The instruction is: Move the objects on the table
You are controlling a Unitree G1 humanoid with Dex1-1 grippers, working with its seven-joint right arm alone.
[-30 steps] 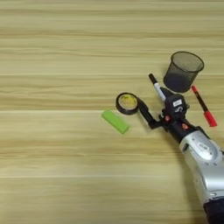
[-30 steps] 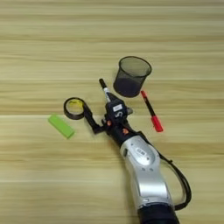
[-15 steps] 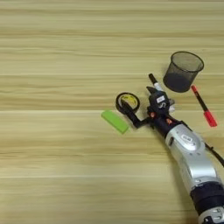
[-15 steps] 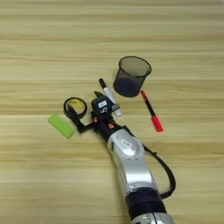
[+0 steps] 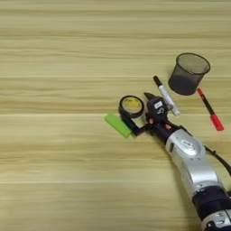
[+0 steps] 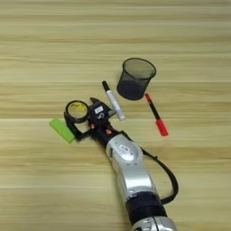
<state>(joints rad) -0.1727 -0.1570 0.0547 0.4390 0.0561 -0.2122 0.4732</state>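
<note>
Mesh cup (image 5: pixel 188 73) upright, contents unclear | marker (image 5: pixel 165 95) beside | pen (image 5: pixel 210 108) right

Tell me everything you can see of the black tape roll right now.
The black tape roll lies flat on the table, a dark ring with a yellow centre showing through its hole. The lime-green block sits just below and left of it, the white marker off to its right. The gripper straddles the roll with fingers spread; contact is unclear.
</note>
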